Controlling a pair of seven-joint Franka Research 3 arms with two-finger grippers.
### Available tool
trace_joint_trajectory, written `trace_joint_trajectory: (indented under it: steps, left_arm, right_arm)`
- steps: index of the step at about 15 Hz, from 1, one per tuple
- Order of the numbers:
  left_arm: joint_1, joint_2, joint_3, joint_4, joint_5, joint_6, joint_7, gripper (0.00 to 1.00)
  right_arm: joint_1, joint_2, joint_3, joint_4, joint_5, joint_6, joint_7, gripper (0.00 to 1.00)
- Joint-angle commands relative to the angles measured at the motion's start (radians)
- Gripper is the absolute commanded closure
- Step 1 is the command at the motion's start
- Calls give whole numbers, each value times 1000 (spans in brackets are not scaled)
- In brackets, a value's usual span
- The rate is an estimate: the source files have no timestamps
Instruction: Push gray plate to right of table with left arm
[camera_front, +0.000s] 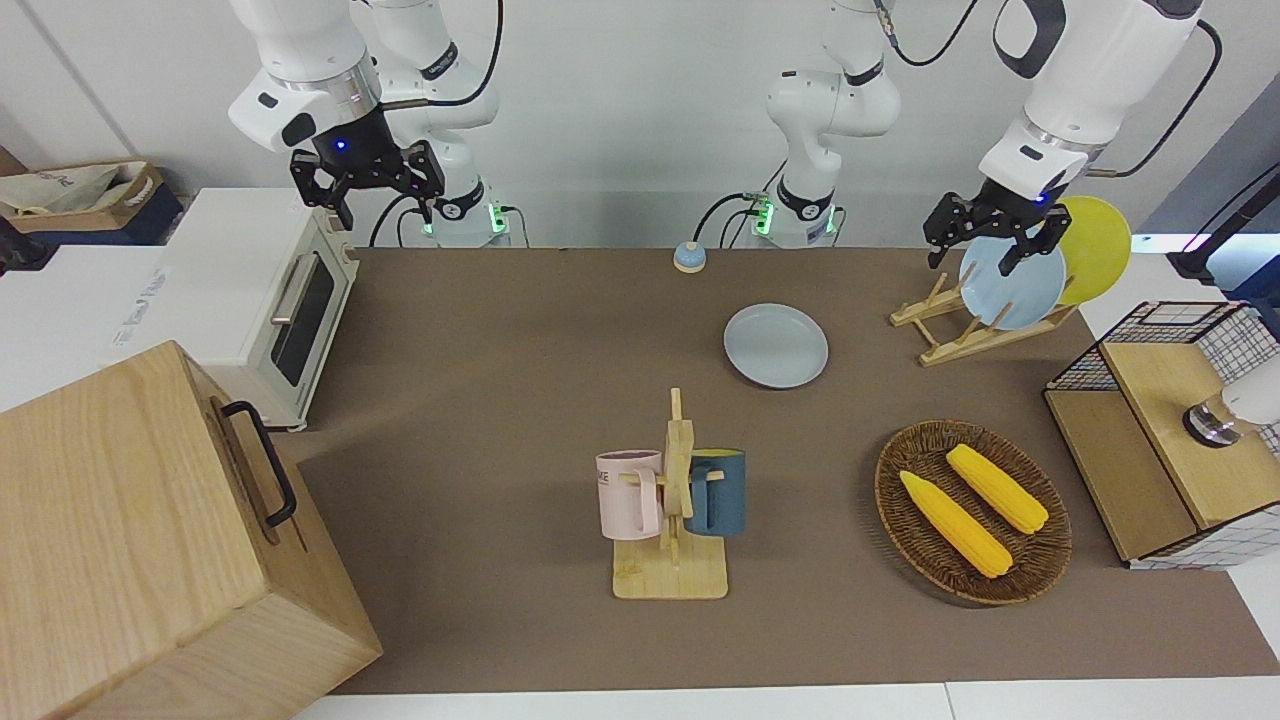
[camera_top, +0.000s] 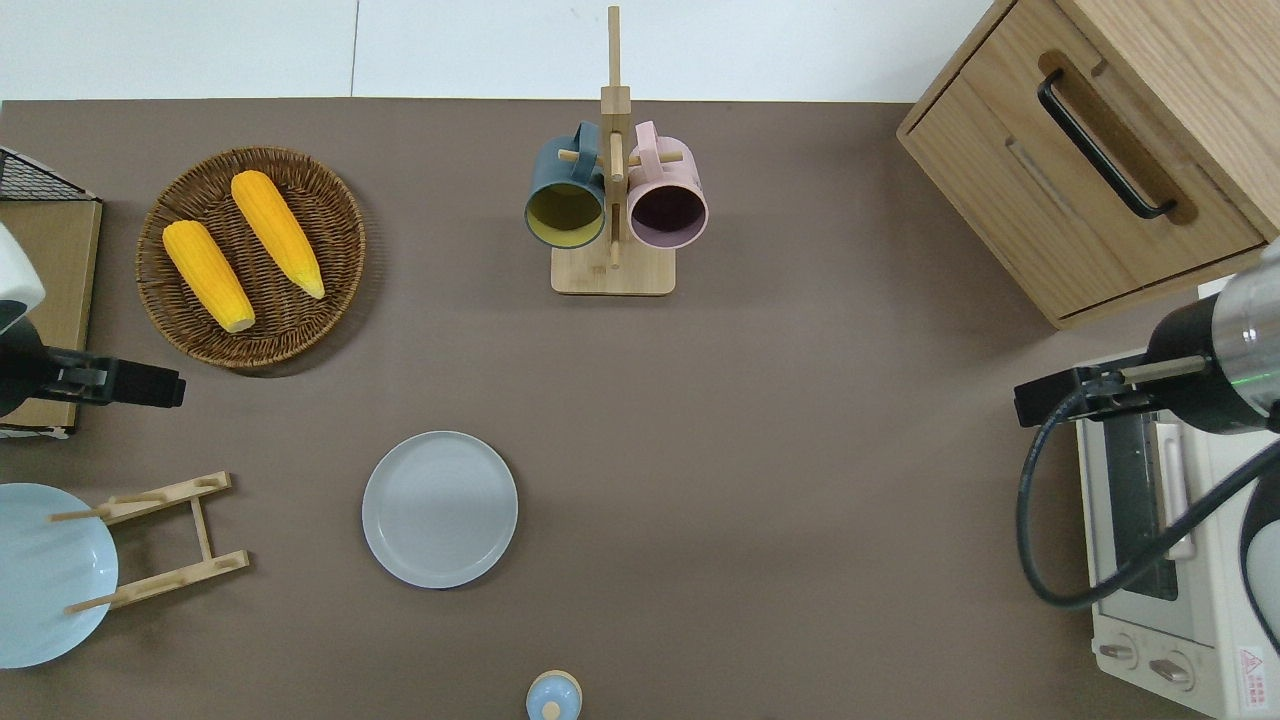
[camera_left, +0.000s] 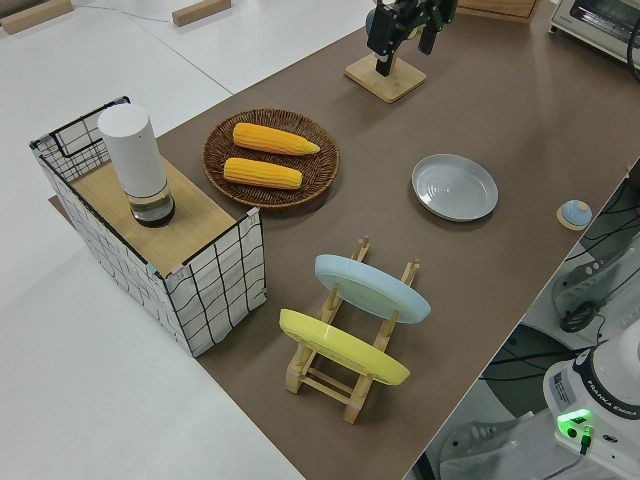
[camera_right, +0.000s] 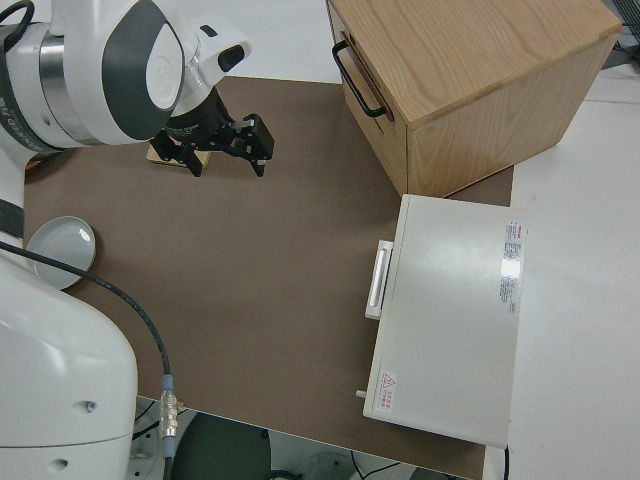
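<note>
Gray plate (camera_top: 440, 509) lies flat on the counter (camera_top: 800, 450), toward the robots' edge, clear for a sideways shove. Left end effector (camera_front: 990, 235), fingers apart, hangs raised by the plate rack (camera_front: 960, 325) (no contact yet). Right arm parked, its fingers also apart.

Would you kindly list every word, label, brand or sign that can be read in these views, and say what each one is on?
"FRANKA EMIKA": on the robot base at the lower corner of the left side view.
Red warning triangle: on a sticker on the white toaster oven; its wording is too small to read.
Dark lettering on the pink mug: too blurred to read.
Print on the white surface beside the oven: too blurred to read.
</note>
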Motion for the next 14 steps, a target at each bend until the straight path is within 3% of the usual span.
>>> trace_joint_trajectory:
  steps: [1, 14]
  left_arm:
    - [7, -2, -3, 11, 3, -20, -12, 9]
    - [3, -21, -4, -35, -11, -51, -59, 9]
  right_arm:
    - [-11, -8, 6, -1, 8, -12, -3, 17]
    - [-11, -8, 6, -1, 8, -12, -3, 17]
